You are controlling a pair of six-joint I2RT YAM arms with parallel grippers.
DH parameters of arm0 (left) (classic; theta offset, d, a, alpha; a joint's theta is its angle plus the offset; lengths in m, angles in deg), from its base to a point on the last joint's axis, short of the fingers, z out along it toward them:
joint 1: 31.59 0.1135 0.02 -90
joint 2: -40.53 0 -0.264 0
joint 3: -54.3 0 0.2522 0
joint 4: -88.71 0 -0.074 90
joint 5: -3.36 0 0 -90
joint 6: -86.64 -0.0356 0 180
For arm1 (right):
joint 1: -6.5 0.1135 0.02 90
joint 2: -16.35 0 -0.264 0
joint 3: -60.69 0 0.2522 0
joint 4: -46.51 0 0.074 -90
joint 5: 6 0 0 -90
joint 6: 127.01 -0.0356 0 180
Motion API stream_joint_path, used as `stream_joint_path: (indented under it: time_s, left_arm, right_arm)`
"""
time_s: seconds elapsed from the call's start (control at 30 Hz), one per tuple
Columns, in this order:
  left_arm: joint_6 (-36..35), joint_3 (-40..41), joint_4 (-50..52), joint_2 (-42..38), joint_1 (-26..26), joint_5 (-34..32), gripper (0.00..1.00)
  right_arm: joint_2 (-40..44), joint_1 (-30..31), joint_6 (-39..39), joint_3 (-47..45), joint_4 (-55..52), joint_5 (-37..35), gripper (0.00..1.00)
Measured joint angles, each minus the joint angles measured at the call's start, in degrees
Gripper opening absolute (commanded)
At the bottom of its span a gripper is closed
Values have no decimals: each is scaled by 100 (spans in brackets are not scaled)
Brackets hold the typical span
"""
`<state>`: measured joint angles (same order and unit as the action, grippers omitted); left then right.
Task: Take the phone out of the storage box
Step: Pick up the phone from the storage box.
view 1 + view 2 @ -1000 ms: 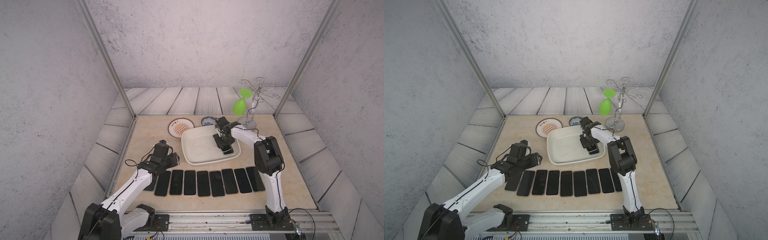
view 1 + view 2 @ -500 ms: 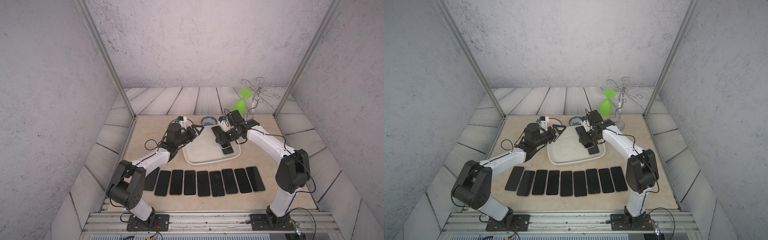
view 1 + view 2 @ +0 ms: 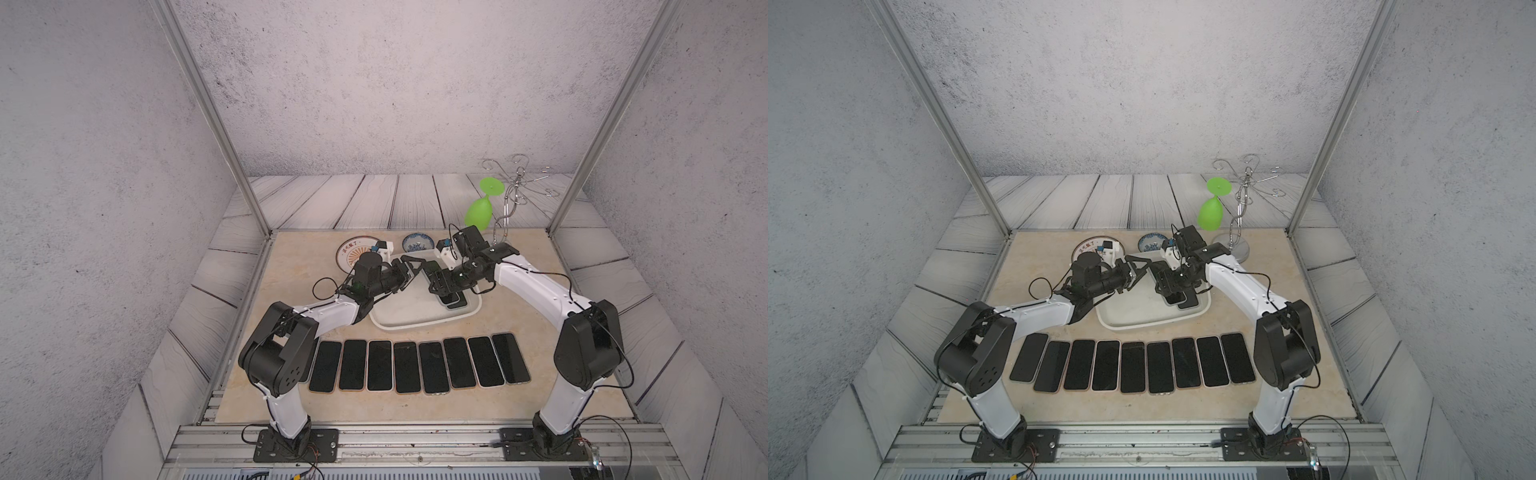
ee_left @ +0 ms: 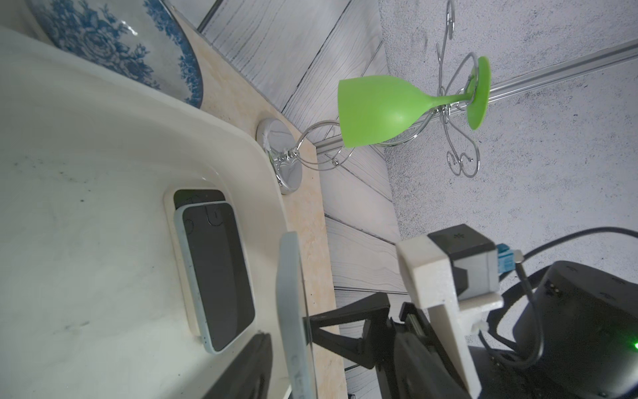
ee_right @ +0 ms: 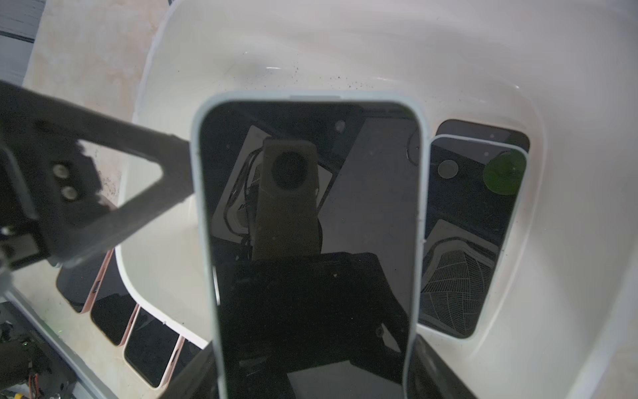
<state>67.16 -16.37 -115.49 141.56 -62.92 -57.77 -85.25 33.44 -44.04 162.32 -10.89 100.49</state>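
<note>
Beige stone-patterned counter [image 3: 374, 409] carries everything. Toward its back sits the white storage box [image 3: 401, 326], and along the near side a row of phones [image 3: 1133, 365] lies flat, screens up, side by side. Inside the box, against the wall on the right arm's side, a stacked pair [image 4: 214, 276] of phones rests one on the other.

One phone [image 5: 310, 207] in a pale blue case is off the box floor. It hangs above the box interior and has not passed the rim. The right fingers [image 5: 431, 376] are clamped on its two long edges near one end. The left fingers [image 5: 121, 134] stand apart, and one of them reaches the phone's long edge nearer the free end. Whether it touches the phone cannot be told.

The step looks like the lift-out, probably with a mid-air pass to the left arm. The next move would call for the left fingers to close squarely on the free end before the right ones let go. The phone then has to clear the rim and go down on bare counter by the row. A thin, slick phone may tip or slip if the release comes early.
</note>
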Motion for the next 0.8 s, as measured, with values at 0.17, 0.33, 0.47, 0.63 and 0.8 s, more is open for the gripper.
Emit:
stream_joint_path:
  time_s: [0.17, 0.33, 0.47, 0.63, 0.8]
  left_arm:
    - [63, 24, -17, 50, -133, -15, 58]
    - [142, -96, -90, 295, -332, -24, 26]
    - [249, -118, -136, 444, -352, -35, 6]
    - [208, -55, -138, 417, -258, 168, 3]
    - [133, 190, -651, 337, 26, 741, 2]
  right_arm:
    - [0, 0, -55, -2, 31, 181, 32]
    - [9, 0, -160, -44, 72, 400, 33]
    - [48, -15, -101, -111, 79, 365, 60]
    - [59, -131, 85, -136, 74, 706, 87]
    - [125, -691, 4, -385, 450, 2625, 88]
